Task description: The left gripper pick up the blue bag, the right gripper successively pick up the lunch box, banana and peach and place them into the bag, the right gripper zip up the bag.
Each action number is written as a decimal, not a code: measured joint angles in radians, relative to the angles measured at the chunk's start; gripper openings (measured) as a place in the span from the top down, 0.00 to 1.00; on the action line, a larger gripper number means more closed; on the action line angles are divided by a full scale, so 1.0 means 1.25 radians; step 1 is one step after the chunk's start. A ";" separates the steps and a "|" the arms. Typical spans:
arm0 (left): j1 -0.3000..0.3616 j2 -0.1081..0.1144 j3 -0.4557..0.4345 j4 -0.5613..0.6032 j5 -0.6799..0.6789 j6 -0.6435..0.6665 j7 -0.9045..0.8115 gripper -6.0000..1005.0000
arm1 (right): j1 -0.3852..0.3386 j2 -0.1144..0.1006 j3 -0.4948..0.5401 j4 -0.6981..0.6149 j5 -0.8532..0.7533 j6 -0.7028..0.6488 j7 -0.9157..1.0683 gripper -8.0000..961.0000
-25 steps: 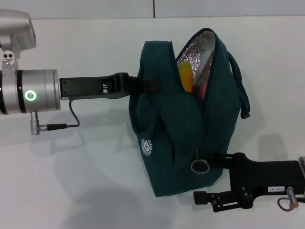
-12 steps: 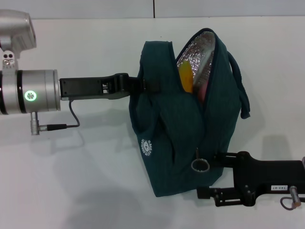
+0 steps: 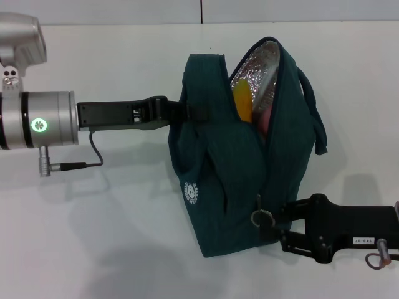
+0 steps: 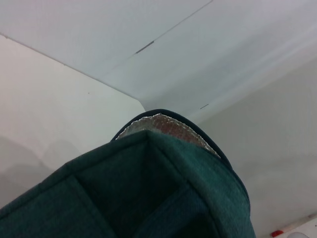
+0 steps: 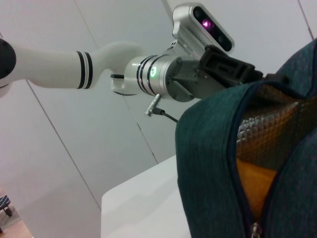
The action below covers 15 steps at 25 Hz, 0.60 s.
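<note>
While the right gripper sits at the near, lower end of the blue bag, its fingers closing around the ring zipper pull, the zip itself is mostly undone. Beyond it, the banana and something pink show inside against the foil lining; the lunch box cannot be seen. Judging by this, packing is finished and zipping remains. Farther left, the left gripper clamps the bag's fabric. A round white logo is unreadable, as is the arm's small white label.
</note>
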<state>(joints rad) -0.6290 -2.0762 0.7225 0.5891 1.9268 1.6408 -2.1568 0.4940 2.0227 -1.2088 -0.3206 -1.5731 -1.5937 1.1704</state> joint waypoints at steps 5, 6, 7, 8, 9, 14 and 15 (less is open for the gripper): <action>0.000 0.001 0.000 0.000 0.000 0.001 0.001 0.89 | 0.000 0.000 0.000 0.001 0.006 0.000 0.000 0.57; 0.000 0.001 0.000 0.000 0.000 0.002 0.002 0.89 | 0.000 0.000 0.000 0.001 0.006 0.000 0.000 0.61; 0.000 0.001 0.000 0.000 0.000 0.002 0.002 0.89 | 0.000 0.000 0.000 0.001 0.006 0.000 0.000 0.64; 0.000 0.001 0.000 0.000 0.000 0.002 0.002 0.89 | 0.000 0.000 0.000 0.001 0.006 0.001 0.000 0.68; 0.000 0.001 0.000 0.000 0.000 0.002 0.002 0.89 | 0.000 0.000 0.000 0.001 0.006 0.002 0.000 0.71; 0.000 0.001 0.000 0.000 0.000 0.002 0.002 0.89 | 0.000 0.001 0.001 0.003 0.008 0.006 0.000 0.97; 0.000 0.001 0.000 0.000 0.000 0.002 0.002 0.89 | 0.000 0.000 0.001 0.004 0.008 0.007 0.000 0.97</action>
<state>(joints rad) -0.6289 -2.0754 0.7224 0.5891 1.9267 1.6429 -2.1538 0.4940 2.0233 -1.2074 -0.3157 -1.5630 -1.5843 1.1704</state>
